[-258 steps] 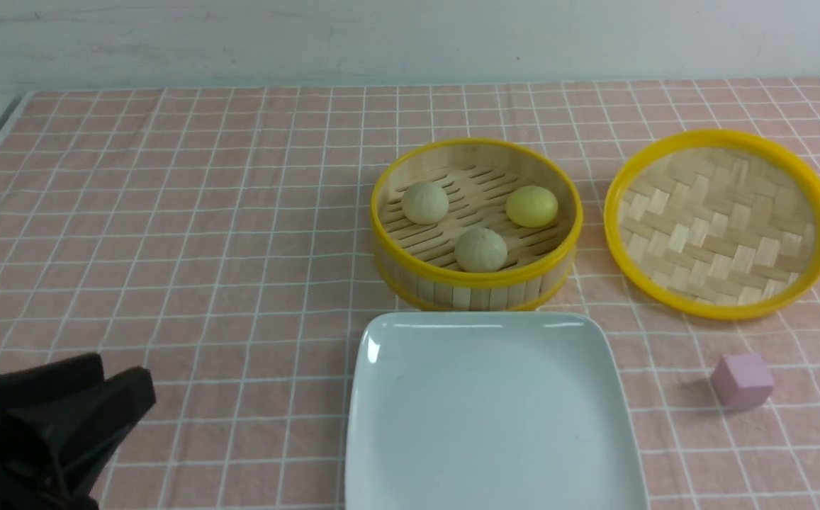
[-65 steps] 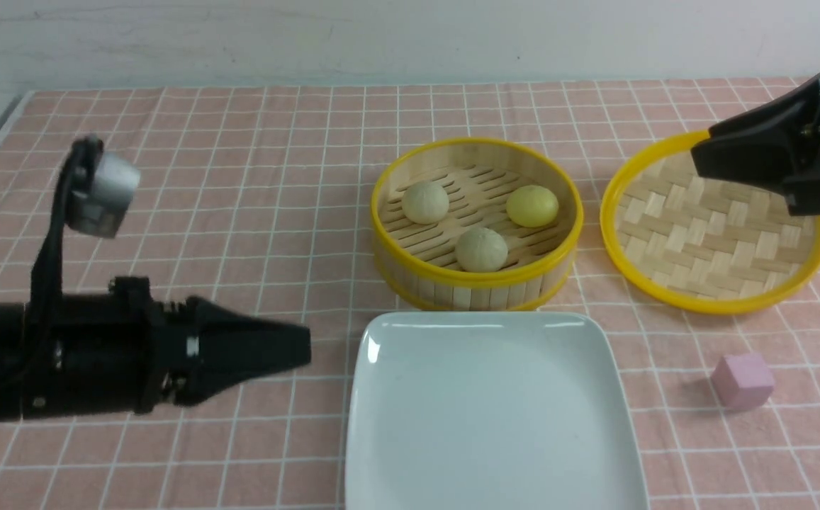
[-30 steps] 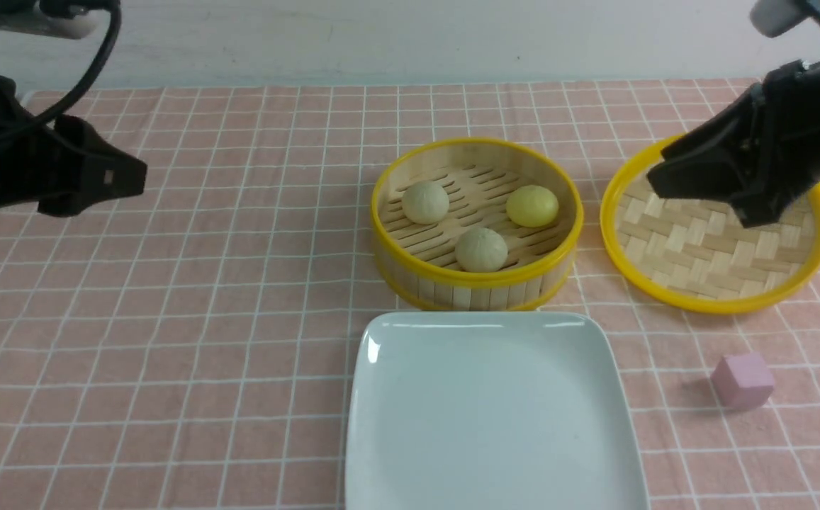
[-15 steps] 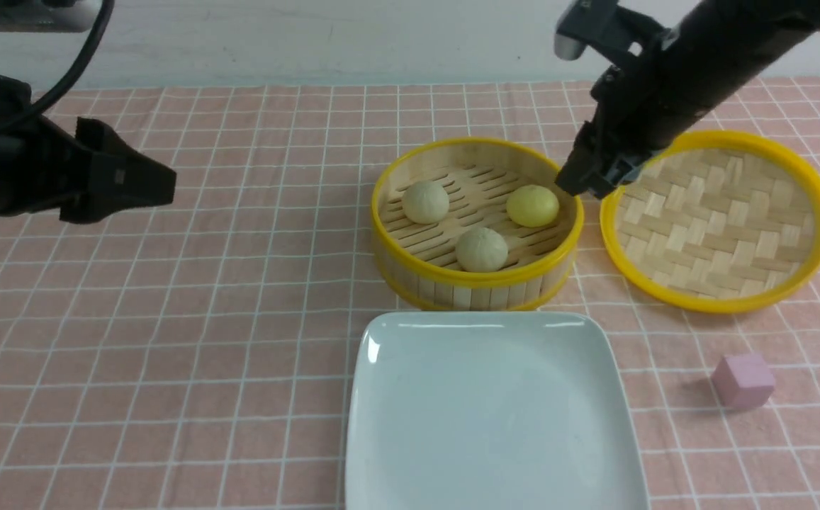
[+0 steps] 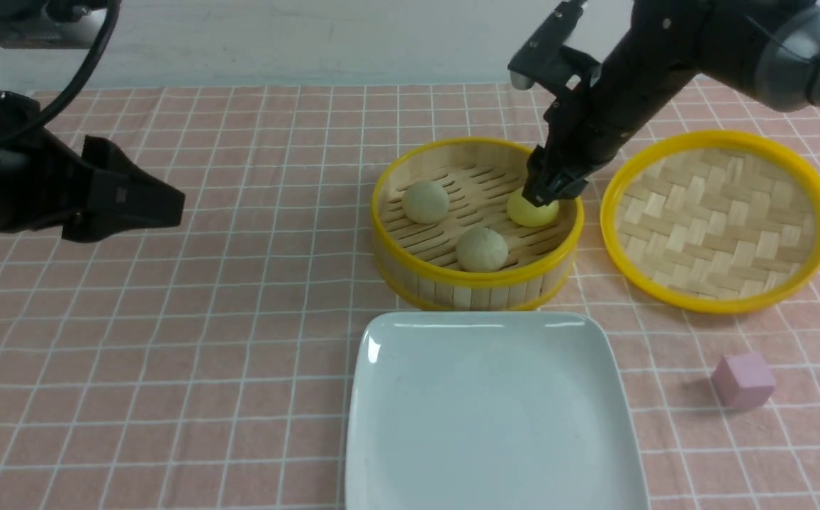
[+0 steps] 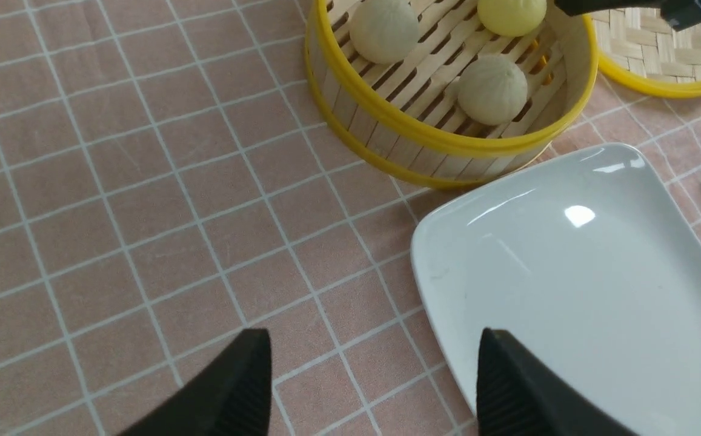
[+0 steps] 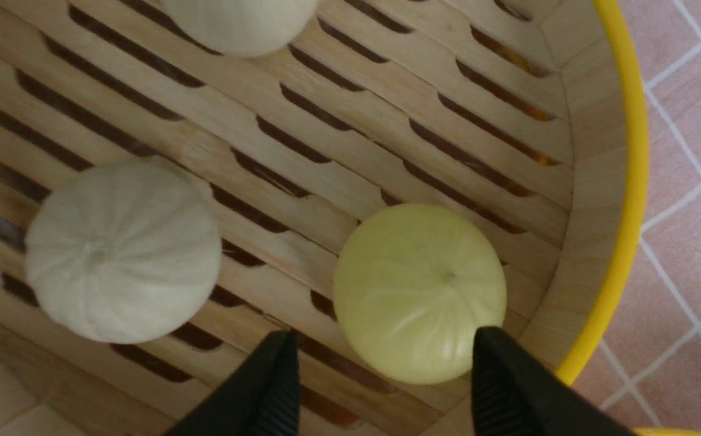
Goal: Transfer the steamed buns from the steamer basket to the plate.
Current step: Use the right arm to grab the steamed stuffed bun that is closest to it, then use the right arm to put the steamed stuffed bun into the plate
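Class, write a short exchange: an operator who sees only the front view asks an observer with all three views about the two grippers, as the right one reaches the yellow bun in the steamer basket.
Operator: From the front, the right gripper hides part of the yellow bun. Is the bun between its fingers?
Observer: Not yet. The right wrist view shows the jaws open, the bun still beyond the fingertips.
Operator: And the left gripper? I see it only side-on.
Observer: The left wrist view shows its jaws wide open with nothing between them.
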Controlling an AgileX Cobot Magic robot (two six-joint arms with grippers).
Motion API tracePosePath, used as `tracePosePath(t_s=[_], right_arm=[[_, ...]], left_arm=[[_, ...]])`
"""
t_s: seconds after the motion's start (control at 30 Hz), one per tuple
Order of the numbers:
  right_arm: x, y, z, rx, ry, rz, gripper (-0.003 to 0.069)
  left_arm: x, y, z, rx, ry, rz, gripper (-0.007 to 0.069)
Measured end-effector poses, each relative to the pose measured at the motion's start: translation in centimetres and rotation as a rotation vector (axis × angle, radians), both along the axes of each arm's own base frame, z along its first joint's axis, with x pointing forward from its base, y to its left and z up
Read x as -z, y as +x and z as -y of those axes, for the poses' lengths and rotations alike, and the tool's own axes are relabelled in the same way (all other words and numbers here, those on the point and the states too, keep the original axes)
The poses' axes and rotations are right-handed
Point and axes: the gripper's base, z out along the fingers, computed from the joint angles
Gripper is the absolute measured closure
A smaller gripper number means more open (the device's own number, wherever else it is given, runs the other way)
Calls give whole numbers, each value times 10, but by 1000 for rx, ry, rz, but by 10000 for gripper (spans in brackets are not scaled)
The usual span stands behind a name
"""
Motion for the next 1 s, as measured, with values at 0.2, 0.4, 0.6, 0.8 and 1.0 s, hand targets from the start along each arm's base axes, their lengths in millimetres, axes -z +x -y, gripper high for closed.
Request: tracePosePath(t_s=[0.2, 0.4, 0.6, 0.8, 1.0], right_arm=[[23, 11, -2, 4, -24, 3, 269], [24, 16, -1, 6, -40, 49, 288], [33, 18, -1, 5, -48, 35, 330], [32, 20, -1, 2, -58, 43, 525], [-9, 14, -2, -17, -61, 76, 648]], left_arm=[[0, -1, 0, 4, -1, -5, 161], [0, -1, 0, 6, -1, -8, 161], [0, -1, 0, 6, -1, -8, 165], [0, -1, 0, 6, -1, -8, 165], [0, 0, 0, 3, 0, -3, 165]])
